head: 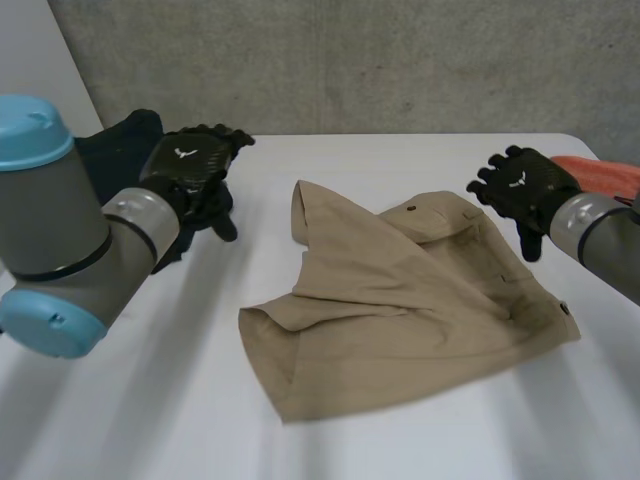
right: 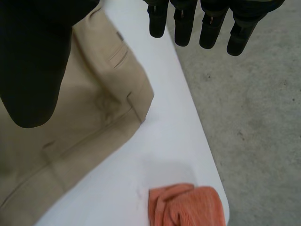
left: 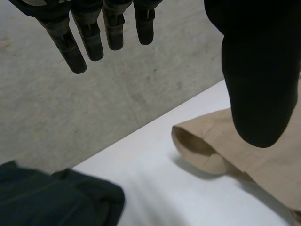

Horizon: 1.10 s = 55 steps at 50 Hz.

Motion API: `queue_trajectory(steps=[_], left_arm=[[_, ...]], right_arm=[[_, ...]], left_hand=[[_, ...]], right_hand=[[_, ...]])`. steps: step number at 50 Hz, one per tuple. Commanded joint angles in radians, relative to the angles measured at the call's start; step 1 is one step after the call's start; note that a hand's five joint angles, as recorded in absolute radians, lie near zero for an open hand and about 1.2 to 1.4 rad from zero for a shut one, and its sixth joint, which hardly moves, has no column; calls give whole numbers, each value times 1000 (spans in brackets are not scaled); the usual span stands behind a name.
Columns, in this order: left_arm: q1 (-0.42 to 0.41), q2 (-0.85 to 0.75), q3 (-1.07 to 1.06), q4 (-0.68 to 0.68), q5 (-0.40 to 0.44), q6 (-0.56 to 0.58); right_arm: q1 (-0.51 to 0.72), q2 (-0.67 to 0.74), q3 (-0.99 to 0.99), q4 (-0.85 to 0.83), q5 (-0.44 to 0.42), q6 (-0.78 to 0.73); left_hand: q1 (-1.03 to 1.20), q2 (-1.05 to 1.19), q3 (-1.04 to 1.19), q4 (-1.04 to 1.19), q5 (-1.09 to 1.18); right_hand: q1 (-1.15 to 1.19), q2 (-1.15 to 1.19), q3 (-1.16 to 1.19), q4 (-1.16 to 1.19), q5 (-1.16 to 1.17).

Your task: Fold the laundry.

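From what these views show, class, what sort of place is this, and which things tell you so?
Probably a robotics lab or test room: a bare concrete wall, a plain white table, and a tan garment, dark garment and orange cloth laid out for folding.

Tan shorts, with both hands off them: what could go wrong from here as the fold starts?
1. The tan shorts lie rumpled with one leg doubled over; a pinch there may catch several layers and fold askew.
2. The orange cloth sits at the edge of the table beside the open right hand; a sweep could push it off.
3. The dark garment lies close by the open left hand and might get snagged.
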Motion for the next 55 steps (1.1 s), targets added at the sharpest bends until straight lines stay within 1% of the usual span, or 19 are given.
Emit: queue_trajectory(steps=[1, 8, 13, 16, 20, 21, 23, 24, 28, 29, 35, 37, 38, 40, 41, 42, 46, 51, 55], left_arm=[[-4, -165, 182, -14, 83, 32], [-4, -402, 445, -29, 140, 131], [-10, -565, 603, -43, 179, 207], [-7, -639, 675, -42, 214, 230], [-7, -726, 753, -28, 252, 238], [-7, -744, 767, -13, 254, 237], [-7, -757, 776, 7, 246, 238], [-7, -760, 776, 21, 238, 240], [2, -748, 770, 128, 114, 264], [13, -737, 767, 165, 52, 279], [62, -680, 747, 241, -114, 296], [64, -660, 723, 231, -110, 293], [64, -624, 668, 207, -90, 281], [62, -594, 625, 190, -73, 269], [59, -573, 591, 182, -58, 258], [50, -521, 521, 166, -24, 237], [16, -366, 332, 121, 60, 214], [-30, -142, 100, 17, 87, 206], [-88, 10, -55, -124, 99, 191]], right_arm=[[24, 150, -163, -24, -42, 146], [39, 335, -301, -95, -125, 186], [48, 433, -359, -184, -109, 183], [52, 456, -370, -214, -114, 183], [56, 484, -384, -260, -120, 180], [56, 494, -387, -274, -126, 177], [58, 507, -399, -288, -139, 173], [58, 516, -407, -294, -146, 169], [65, 575, -502, -358, -154, 169], [73, 601, -551, -389, -145, 175], [117, 703, -737, -516, -76, 263], [119, 709, -751, -517, -65, 281], [116, 700, -745, -511, -50, 306], [110, 678, -717, -492, -31, 321], [104, 660, -694, -477, -24, 329], [87, 605, -639, -439, -14, 347], [17, 409, -451, -306, -43, 407], [-77, 153, -228, -115, -135, 447], [-152, -9, -96, 55, -189, 398]], left_hand=[[-12, -29, -31, -24, -54], [23, 7, 5, 12, -18], [82, 66, 64, 71, 40], [211, 194, 193, 199, 169], [686, 670, 668, 675, 644], [908, 891, 890, 896, 866], [1173, 1156, 1155, 1162, 1131], [1209, 1192, 1191, 1197, 1167], [1209, 1193, 1191, 1198, 1168], [1209, 1193, 1191, 1198, 1168], [1209, 1193, 1191, 1198, 1168], [1209, 1193, 1191, 1198, 1168], [1209, 1193, 1191, 1198, 1168], [1209, 1193, 1191, 1198, 1168], [1209, 1193, 1191, 1198, 1168], [858, 841, 840, 846, 816], [26, 9, 7, 14, -16], [59, 42, 40, 47, 17], [241, 224, 222, 229, 199]], right_hand=[[-41, -28, -28, -27, -46], [-3, 10, 10, 11, -8], [301, 315, 315, 316, 297], [437, 450, 450, 451, 432], [798, 812, 811, 812, 793], [912, 925, 925, 926, 907], [1074, 1087, 1087, 1088, 1069], [1150, 1164, 1163, 1164, 1145], [1180, 1194, 1194, 1195, 1176], [1180, 1194, 1194, 1195, 1176], [1180, 1194, 1194, 1195, 1176], [1133, 1147, 1147, 1148, 1129], [563, 577, 577, 578, 559], [-41, -28, -28, -27, -46], [-41, -28, -28, -27, -46], [-41, -28, -28, -27, -46], [-41, -28, -28, -27, -46], [-41, -28, -28, -27, -46], [93, 107, 107, 108, 89]])
